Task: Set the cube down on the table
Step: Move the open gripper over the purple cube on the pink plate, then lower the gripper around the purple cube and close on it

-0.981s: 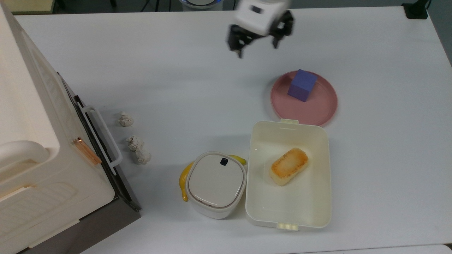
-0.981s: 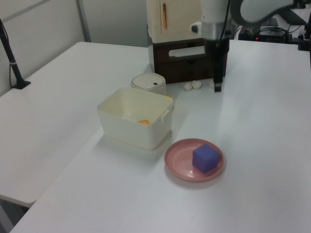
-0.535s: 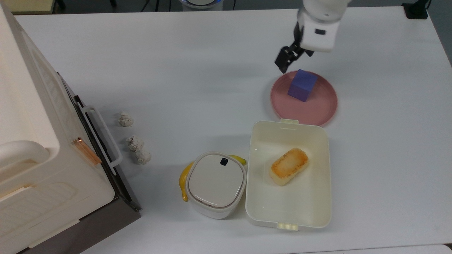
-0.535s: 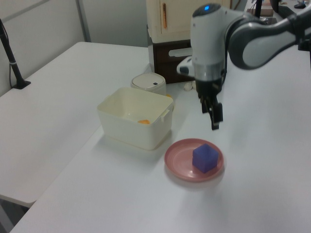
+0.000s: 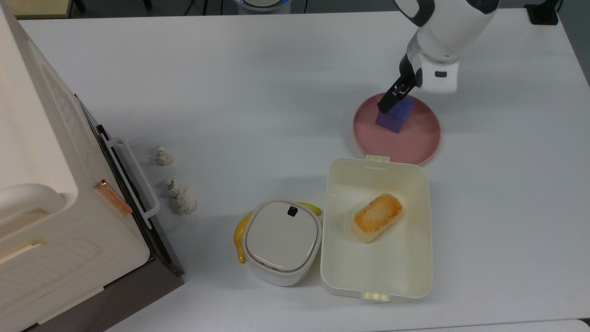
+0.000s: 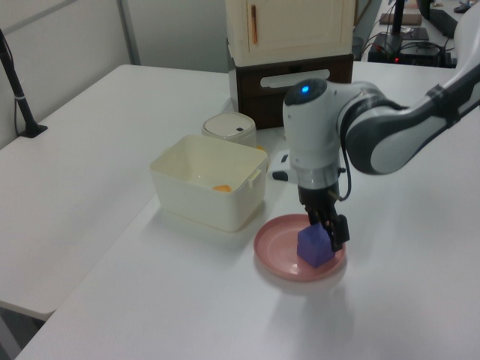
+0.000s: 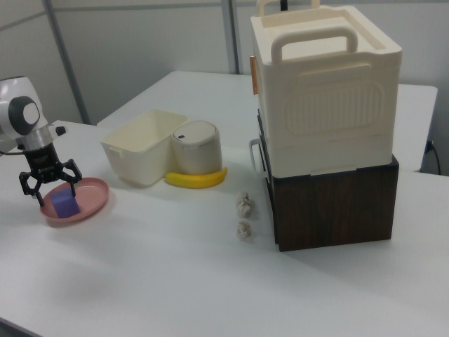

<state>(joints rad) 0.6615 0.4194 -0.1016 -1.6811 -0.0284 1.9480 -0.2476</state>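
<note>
**Spread fingers straddling the cube on the plate**

The cube [image 5: 395, 117] is sitting on the pink plate [image 5: 417, 140], toward the rim on the top view's upper left, and the gripper [image 7: 50, 181] is hanging just over it with its fingers spread apart — nothing is being pinched yet.

The risk, as I judge it, is lying in the alignment: the cube is sitting turned on the plate, so a finger could be landing on an edge and twisting or shoving the block instead of clamping flat faces. A push could also be sliding the light plate across the table [image 5: 258, 92].

The right view is showing both fingers splayed to either side above the cube; the top view is showing one dark finger overlapping the cube's upper corner, and the left view is showing the fingers down at the cube's top.
</note>
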